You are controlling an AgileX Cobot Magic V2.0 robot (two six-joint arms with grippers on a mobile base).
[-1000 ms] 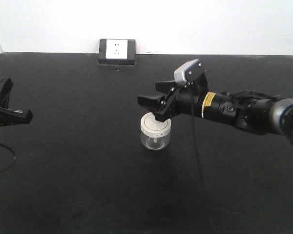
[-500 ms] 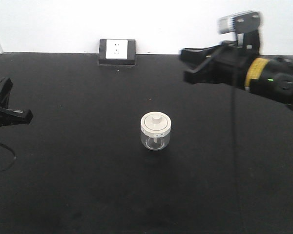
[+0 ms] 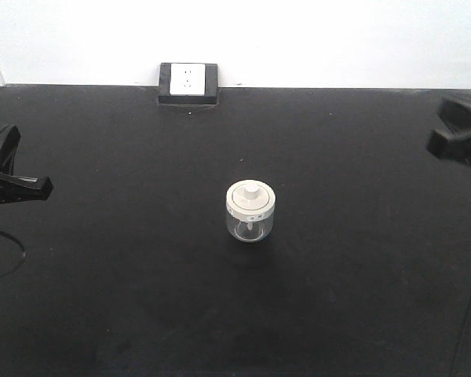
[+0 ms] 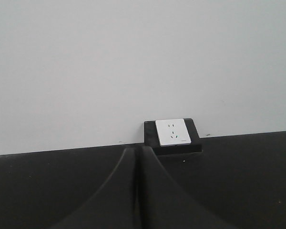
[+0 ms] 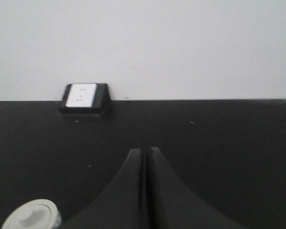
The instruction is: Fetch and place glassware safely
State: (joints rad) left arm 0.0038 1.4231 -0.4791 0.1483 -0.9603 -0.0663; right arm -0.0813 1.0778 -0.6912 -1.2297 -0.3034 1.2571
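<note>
The glassware, a squat clear jar (image 3: 251, 212) with a cream-white knobbed lid, stands upright on its own in the middle of the black table (image 3: 125, 298). In the right wrist view only its lid (image 5: 31, 217) shows, at the bottom left corner. My right gripper (image 3: 443, 141) is blurred at the far right edge, well away from the jar; its jaws (image 5: 145, 150) are shut with nothing between them. My left gripper (image 3: 41, 186) rests at the left edge, also far from the jar, with its jaws (image 4: 138, 150) pressed together and empty.
A white wall socket in a black frame (image 3: 188, 82) sits at the table's back edge against the white wall, and also shows as the socket (image 4: 172, 132) and the socket (image 5: 81, 95). A thin black cable (image 3: 8, 263) loops near the left gripper.
My right gripper, open over the jar's lid a second ago, rose and pulled back to the right edge and is now shut. The jar stayed put. The left arm has not moved.
</note>
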